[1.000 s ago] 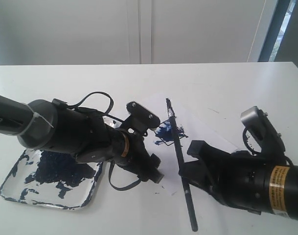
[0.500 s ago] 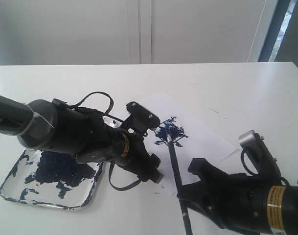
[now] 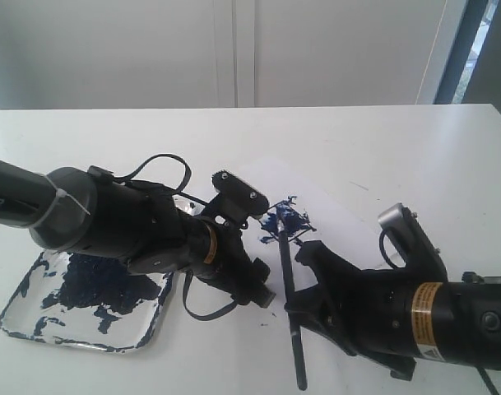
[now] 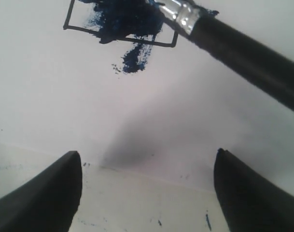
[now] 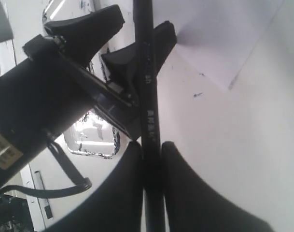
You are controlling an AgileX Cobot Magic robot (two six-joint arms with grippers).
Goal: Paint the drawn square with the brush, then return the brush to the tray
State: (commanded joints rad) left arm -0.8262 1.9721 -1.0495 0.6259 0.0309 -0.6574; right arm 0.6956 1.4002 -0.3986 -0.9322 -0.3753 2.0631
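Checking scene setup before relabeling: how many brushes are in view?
1. The brush is clamped in the right gripper, its tip at the drawn square. The arms could hide another one behind them.

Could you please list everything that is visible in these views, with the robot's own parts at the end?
table: one, white, under everything.
sheet of paper: one, white, on the table between the arms.
drawn square: one, black outline daubed blue, on the paper.
brush: one, black handle with silver ferrule, tip at the square.
tray: one, clear with dark blue paint, on the table by the left arm.
left claw: one, black, open, above the paper near the square.
right claw: one, black, shut on the brush handle.
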